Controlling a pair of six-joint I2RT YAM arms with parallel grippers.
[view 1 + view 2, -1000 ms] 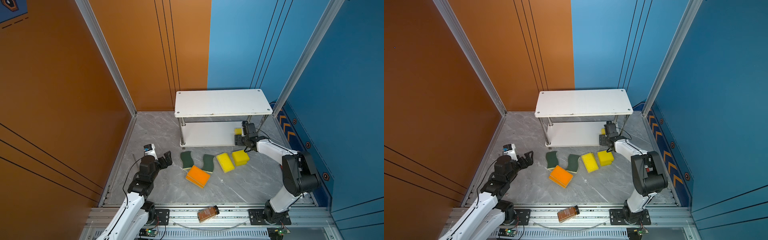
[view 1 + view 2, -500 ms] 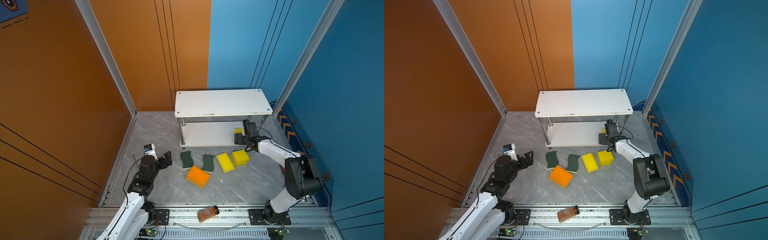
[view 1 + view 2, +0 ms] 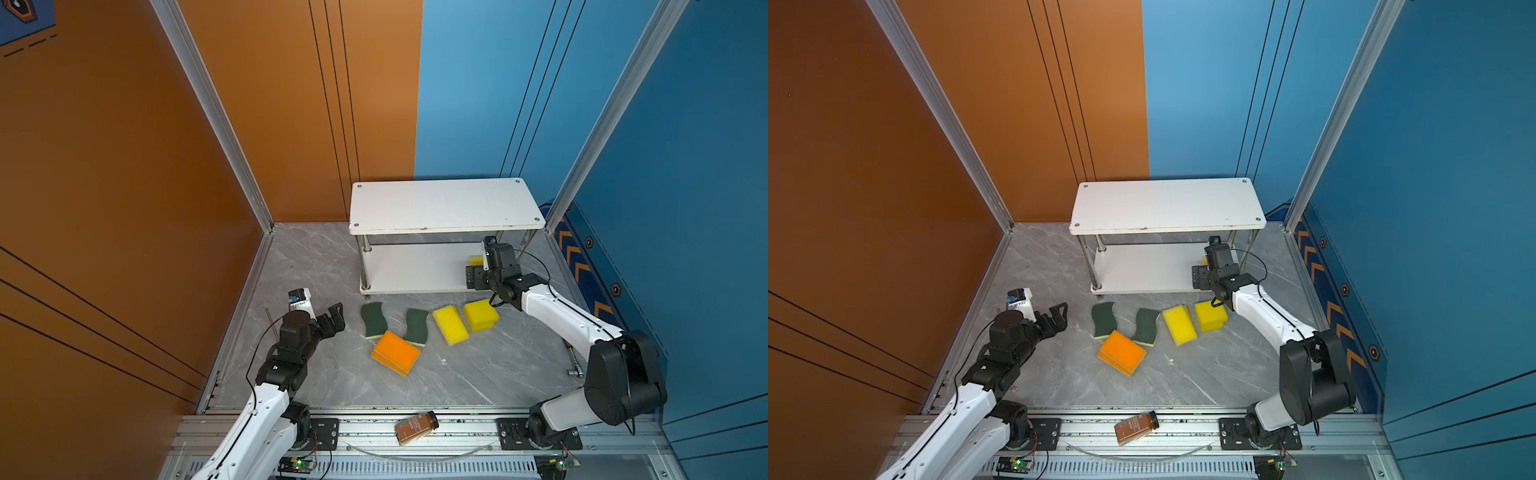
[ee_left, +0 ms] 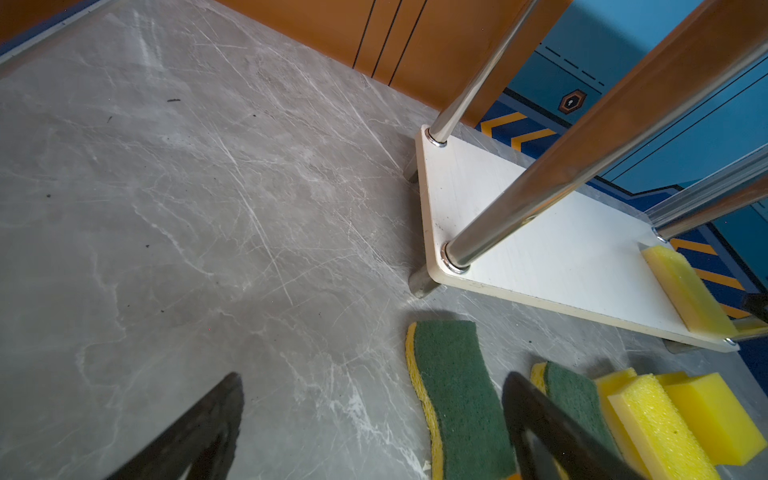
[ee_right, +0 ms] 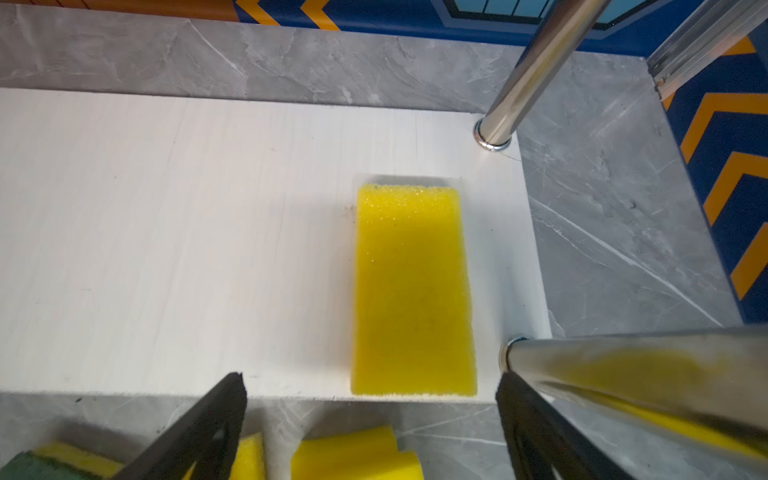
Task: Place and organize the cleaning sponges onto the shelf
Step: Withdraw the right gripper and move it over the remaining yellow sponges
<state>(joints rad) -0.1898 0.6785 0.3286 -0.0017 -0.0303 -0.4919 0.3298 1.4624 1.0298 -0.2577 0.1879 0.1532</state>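
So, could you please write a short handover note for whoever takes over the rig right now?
Left gripper: open, empty, beside the green sponges on the table.
Right gripper: open, empty, at the front edge of the shelf, by its lower board.
Done: one yellow sponge lies on the lower board, at the end near the right arm.
Left: both green sponges, orange stack, loose yellow sponge and yellow stack, all on the table.

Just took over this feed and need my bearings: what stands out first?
One yellow sponge lies at the right end of the lower board of the shelf, with the right gripper, jaws open, in front of it. The other sponges, orange, green and yellow, lie scattered on the grey floor before it.
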